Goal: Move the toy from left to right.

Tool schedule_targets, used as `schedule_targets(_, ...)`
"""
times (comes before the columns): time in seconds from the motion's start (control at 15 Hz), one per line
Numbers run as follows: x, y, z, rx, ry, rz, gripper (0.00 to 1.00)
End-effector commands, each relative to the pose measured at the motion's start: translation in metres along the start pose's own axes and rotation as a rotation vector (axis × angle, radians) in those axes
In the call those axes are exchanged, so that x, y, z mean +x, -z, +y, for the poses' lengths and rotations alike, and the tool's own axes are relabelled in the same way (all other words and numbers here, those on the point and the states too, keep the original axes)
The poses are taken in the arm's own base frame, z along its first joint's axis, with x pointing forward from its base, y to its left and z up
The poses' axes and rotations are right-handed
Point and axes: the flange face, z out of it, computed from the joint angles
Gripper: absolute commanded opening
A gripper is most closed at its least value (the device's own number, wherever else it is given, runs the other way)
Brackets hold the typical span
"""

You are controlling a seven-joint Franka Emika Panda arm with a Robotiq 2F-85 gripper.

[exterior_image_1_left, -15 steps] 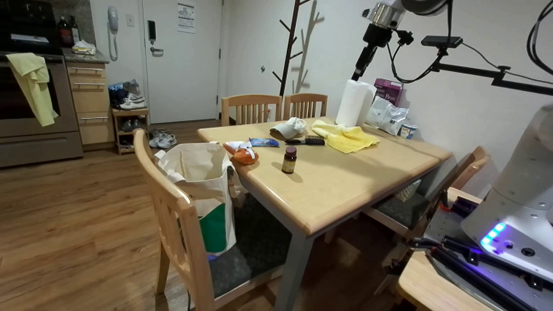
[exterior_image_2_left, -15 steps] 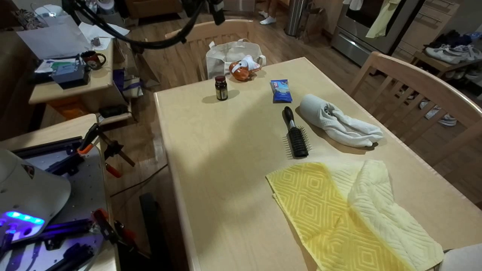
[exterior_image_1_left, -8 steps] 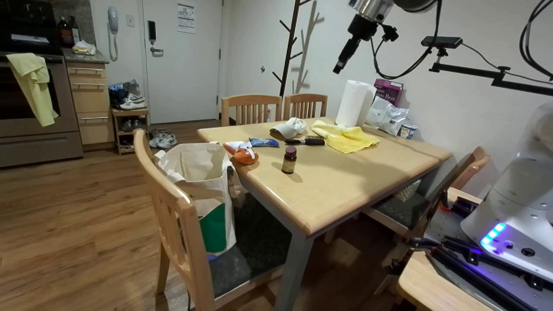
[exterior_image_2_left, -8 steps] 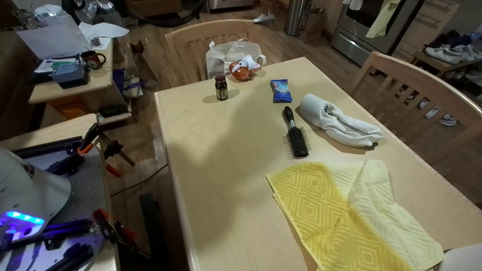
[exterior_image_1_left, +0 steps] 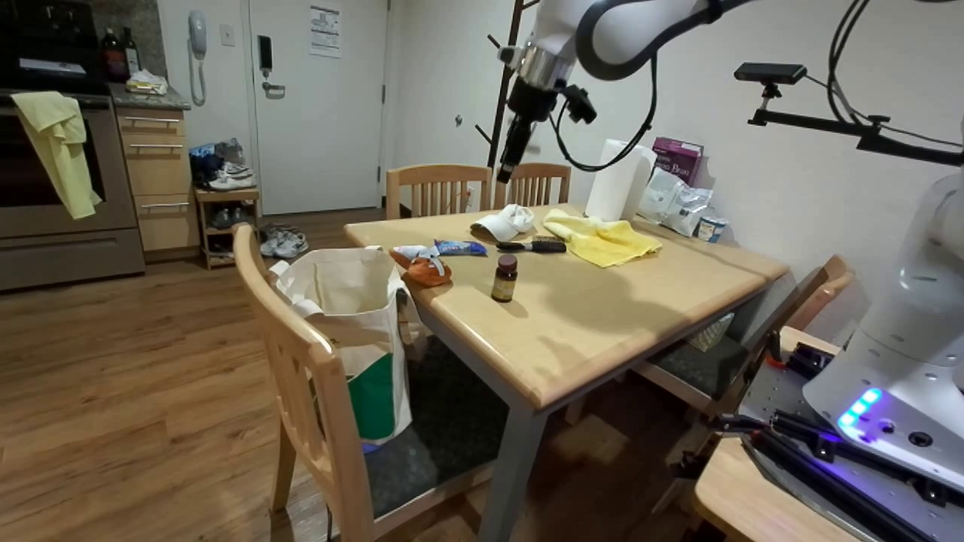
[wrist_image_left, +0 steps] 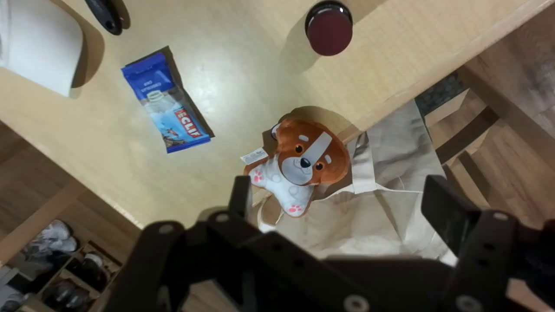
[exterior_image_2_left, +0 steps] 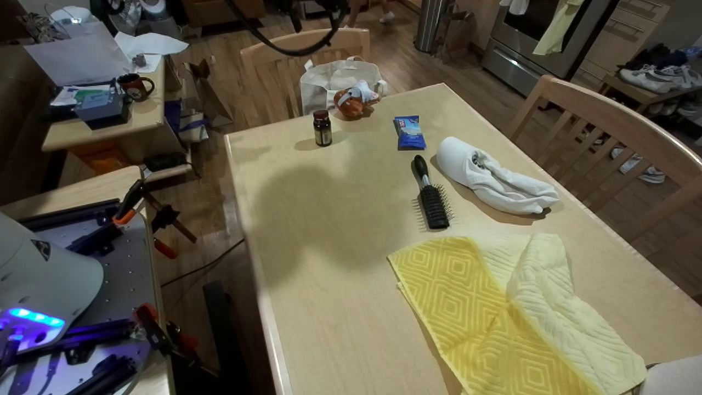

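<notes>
Your claw [exterior_image_1_left: 503, 176] in an exterior view, upper middle of the frame: over the last second it has swung leftward from the upper right, while the toy [wrist_image_left: 298, 169], a plush dog, has not moved. Note the jaws, standing wide apart in the lower half of the wrist view and gripping nothing. The toy appears near the centre there, face up at the edge of the table [wrist_image_left: 243, 73], part of it overlapping the tote bag [wrist_image_left: 377, 221] in view; you cannot tell whether the two touch. The shift suggests that you are in the reaching stage, with grasp and transfer to the right not yet begun. You will probably need to descend before closing. A nudge toward the lower right of the wrist view could tip the toy into the tote bag.
</notes>
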Motion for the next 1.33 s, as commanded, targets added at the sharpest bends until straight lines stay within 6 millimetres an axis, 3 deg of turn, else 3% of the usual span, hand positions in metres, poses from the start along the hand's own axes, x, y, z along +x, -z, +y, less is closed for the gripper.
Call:
schedule_targets(0.0,0.009,-0.019,0.0,0.015,0.014,-0.014,1.0)
schedule_targets(0.07,0.015,-0.033,0.003,0.025,0.024,-0.022,1.0)
schedule_targets(0.2,0.021,-0.044,0.008,0.03,0.03,-0.023,1.0)
schedule_targets(0.4,0.028,-0.059,-0.011,0.078,-0.105,0.003,1.0)
schedule_targets(0.87,0.086,-0.177,-0.091,0.076,-0.318,-0.094,1.0)
schedule_targets(0.93,0.094,-0.186,-0.105,0.117,-0.311,-0.107,1.0)
schedule_targets(1.0,0.072,-0.167,-0.094,0.107,-0.282,-0.102,1.0)
schedule_targets(1.13,0.085,-0.191,-0.112,0.116,-0.282,-0.102,1.0)
schedule_targets(1.27,0.09,-0.196,-0.113,0.117,-0.285,-0.097,1.0)
